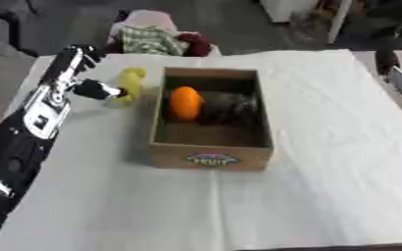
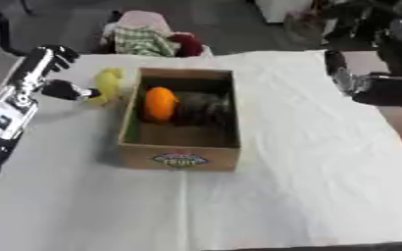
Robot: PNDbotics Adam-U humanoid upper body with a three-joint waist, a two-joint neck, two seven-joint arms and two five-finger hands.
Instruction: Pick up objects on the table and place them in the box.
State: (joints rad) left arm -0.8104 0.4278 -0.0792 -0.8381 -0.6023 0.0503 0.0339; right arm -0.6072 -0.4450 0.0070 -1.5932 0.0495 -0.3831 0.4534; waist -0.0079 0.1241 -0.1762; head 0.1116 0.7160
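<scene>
A cardboard box (image 1: 211,158) with a fruit label on its front stands open in the middle of the white-covered table. In it lie an orange fruit (image 1: 185,103) and a dark rounded thing (image 1: 232,109). A yellow, banana-like thing (image 1: 132,84) lies on the cloth just outside the box's left wall. My left hand (image 1: 95,89) comes in from the lower left, open, its thumb close to the yellow thing and its fingers (image 1: 83,51) up and away from it. My right hand (image 2: 385,89) hangs dark past the table's right edge, apart from the box.
A heap of checked and red cloth (image 1: 157,38) sits beyond the table's far edge. The white cloth (image 1: 324,171) spreads wide to the right of the box and in front of it. Furniture (image 1: 324,12) stands at the far right.
</scene>
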